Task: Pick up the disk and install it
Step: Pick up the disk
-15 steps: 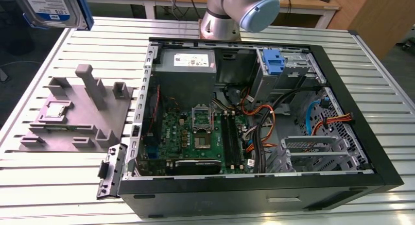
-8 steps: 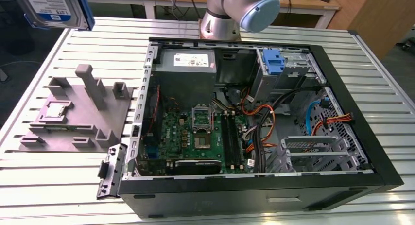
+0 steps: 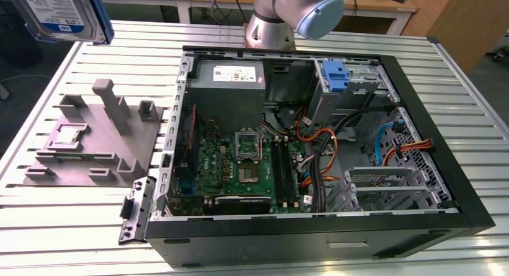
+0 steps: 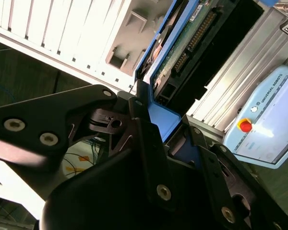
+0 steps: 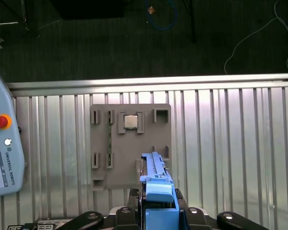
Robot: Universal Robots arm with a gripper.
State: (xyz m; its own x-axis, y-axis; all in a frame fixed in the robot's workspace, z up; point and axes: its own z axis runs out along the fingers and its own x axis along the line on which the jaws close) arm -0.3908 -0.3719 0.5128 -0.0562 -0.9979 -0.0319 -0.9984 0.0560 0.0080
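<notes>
**STATUS.** Pick-up: done. The pincer [image 5: 156, 214] is closed on the disk [image 3: 56, 12]. Its fingers [image 4: 144, 129] clamp the blue bracket from both sides, as seen in both wrist views.

Disk pos.: airborne, clear of the worktop [image 3: 56, 228], at the upper left of the exterior view. In the first wrist view it hangs edge-on over the grey fixture plate [image 5: 129, 143], not touching it.

Install: not done. Disk is outside the PC chassis [image 3: 318, 240], well apart from the upright blue carrier [image 3: 334, 76] at the chassis' upper right.

**CLEARANCES.**
- Air above fixture plate and slatted worktop is open. No obstruction betw. disk and chassis rim.
- Fixture plate carries upright posts [image 3: 107, 103], judged a snag risk at low height.
- Inside chassis, the power-supply box [image 3: 230, 73] sits near the carrier.
- Orange and black cables [image 3: 322, 145] run below the carrier, close to it.
- A metal cage [image 3: 390, 186] takes the chassis' lower right.
- Room around the carrier is judged tight, w/ chassis walls bounding it on two sides.
- Teach pendant [image 5: 5, 163] lies beside the fixture plate, apart from the disk.
</notes>
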